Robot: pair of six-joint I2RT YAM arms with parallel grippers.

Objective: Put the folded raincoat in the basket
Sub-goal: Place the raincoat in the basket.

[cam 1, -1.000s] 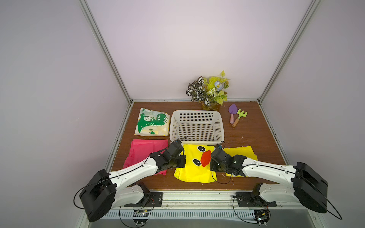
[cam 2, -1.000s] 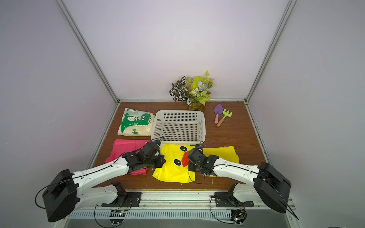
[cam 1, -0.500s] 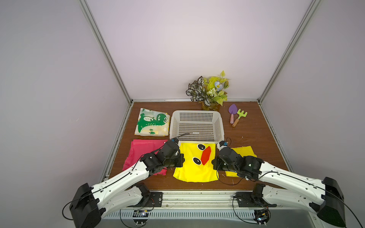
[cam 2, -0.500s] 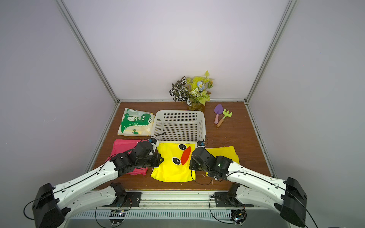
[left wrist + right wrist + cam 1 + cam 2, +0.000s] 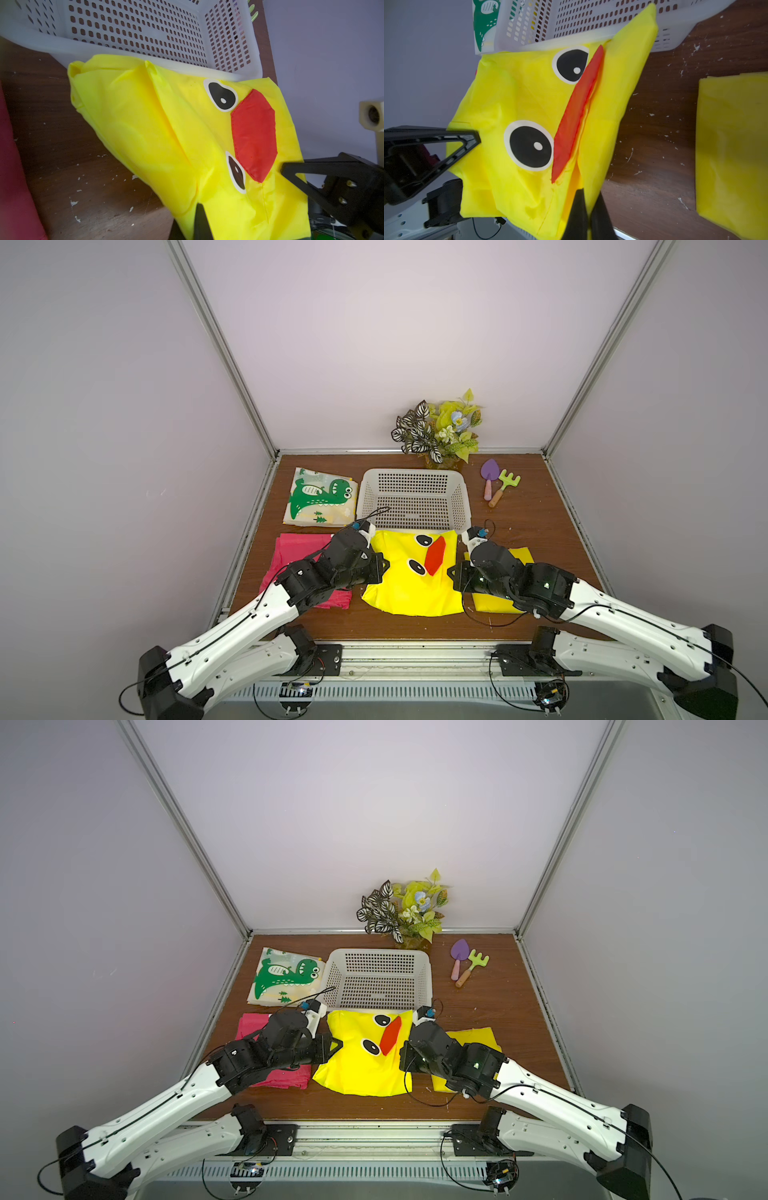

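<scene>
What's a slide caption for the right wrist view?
The left tool and right tool grip the yellow duck raincoat at the near rim of the basket.

A dark wood-grain bench [image 5: 540,522] is recorded beneath the left pincer [image 5: 381,570]; pale lilac walls [image 5: 374,344], joined by aluminium corner posts [image 5: 225,352], are observed beyond it. Lighting is even.
</scene>
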